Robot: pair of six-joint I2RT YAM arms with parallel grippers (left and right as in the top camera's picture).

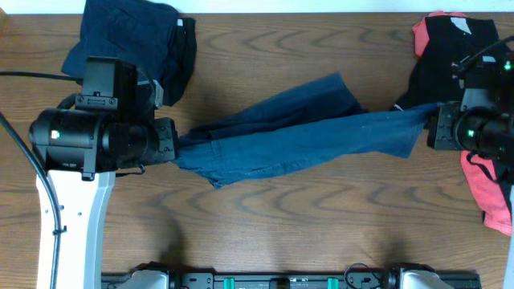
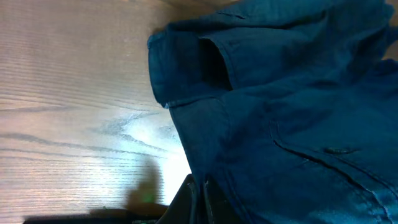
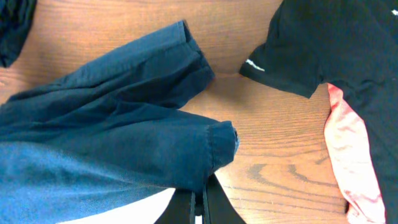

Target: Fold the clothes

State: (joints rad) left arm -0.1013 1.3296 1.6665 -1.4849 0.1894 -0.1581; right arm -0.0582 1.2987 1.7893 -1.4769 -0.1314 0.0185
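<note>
A pair of navy-blue trousers (image 1: 305, 132) is stretched across the middle of the table. My left gripper (image 1: 171, 144) is shut on the waistband end (image 2: 205, 143). My right gripper (image 1: 434, 124) is shut on a leg hem (image 3: 205, 149), with the cloth pinched between the fingers (image 3: 200, 199). The other leg (image 3: 155, 56) lies loose behind it. A second navy garment (image 1: 136, 40) is heaped at the back left. A black-and-coral shirt (image 1: 450, 56) lies at the far right, partly under my right arm; it also shows in the right wrist view (image 3: 323, 43).
The wooden table (image 1: 281, 225) shows bare in front of the trousers. The arm bases run along the front edge (image 1: 281, 279). A black cable (image 1: 32, 177) hangs at the left.
</note>
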